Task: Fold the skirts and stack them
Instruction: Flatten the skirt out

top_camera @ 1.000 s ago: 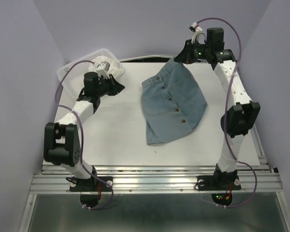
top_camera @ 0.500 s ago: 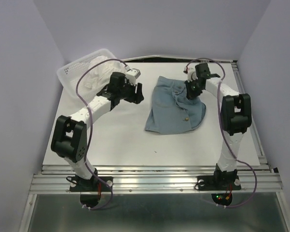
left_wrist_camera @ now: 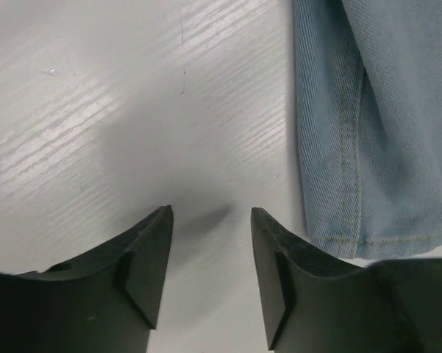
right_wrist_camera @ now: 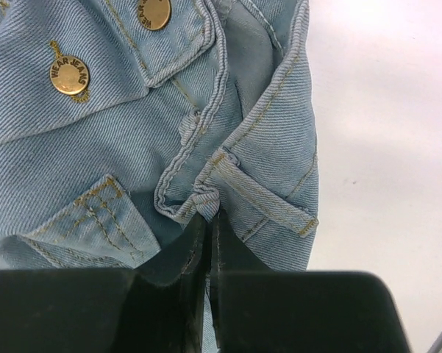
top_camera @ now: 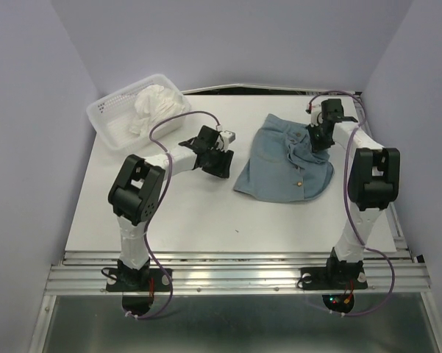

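The blue-grey denim skirt (top_camera: 283, 165) lies partly folded on the white table, right of centre. My right gripper (top_camera: 313, 138) is shut on a bunched bit of its waistband (right_wrist_camera: 206, 197), close to two brass buttons (right_wrist_camera: 68, 76). My left gripper (top_camera: 225, 157) hovers low over bare table just left of the skirt's hem edge (left_wrist_camera: 331, 147). It is open (left_wrist_camera: 209, 215) with nothing between its fingers. The white ruffled skirt (top_camera: 156, 103) sits crumpled in the basket at the back left.
The white mesh basket (top_camera: 107, 116) stands at the table's back left corner. The table's right edge (top_camera: 386, 198) runs close to the right arm. A metal rail crosses the front by the arm bases.
The right gripper has carried the blue skirt's waist down and over, so the skirt is folded and sits further right. The left arm swung from the basket to the skirt's left edge and opened.
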You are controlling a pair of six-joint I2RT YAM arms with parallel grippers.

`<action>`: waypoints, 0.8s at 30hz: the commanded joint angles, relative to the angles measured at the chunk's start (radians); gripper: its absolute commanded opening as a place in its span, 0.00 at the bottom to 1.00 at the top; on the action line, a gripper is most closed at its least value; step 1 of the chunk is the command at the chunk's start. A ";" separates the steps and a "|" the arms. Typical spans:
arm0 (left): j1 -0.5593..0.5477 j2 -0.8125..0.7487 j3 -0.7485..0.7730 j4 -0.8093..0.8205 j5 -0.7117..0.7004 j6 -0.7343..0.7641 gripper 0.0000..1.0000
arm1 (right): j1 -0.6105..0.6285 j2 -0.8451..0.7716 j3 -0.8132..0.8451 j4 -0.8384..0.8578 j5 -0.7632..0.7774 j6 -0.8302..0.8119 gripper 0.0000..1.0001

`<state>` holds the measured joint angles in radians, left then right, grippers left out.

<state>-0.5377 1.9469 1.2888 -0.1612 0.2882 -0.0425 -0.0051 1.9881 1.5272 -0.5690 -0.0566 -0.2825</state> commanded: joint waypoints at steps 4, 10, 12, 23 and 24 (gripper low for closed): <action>-0.058 -0.057 0.023 0.043 0.055 0.013 0.65 | 0.002 0.043 0.036 -0.038 -0.029 -0.015 0.01; 0.039 0.069 0.265 0.137 0.169 -0.057 0.65 | 0.002 0.044 0.007 -0.055 -0.055 -0.047 0.01; 0.039 0.127 0.421 0.137 0.183 -0.051 0.68 | 0.002 0.049 0.004 -0.058 -0.078 -0.047 0.01; 0.030 0.553 0.897 0.109 0.278 -0.238 0.73 | 0.002 0.064 0.103 -0.104 -0.198 -0.030 0.01; 0.027 0.564 0.905 0.114 0.290 -0.243 0.72 | 0.002 0.060 0.114 -0.106 -0.212 -0.032 0.01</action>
<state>-0.4946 2.4863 2.1422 -0.0490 0.5243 -0.2256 -0.0071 2.0441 1.5883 -0.6395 -0.1818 -0.3183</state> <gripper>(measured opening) 0.724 0.044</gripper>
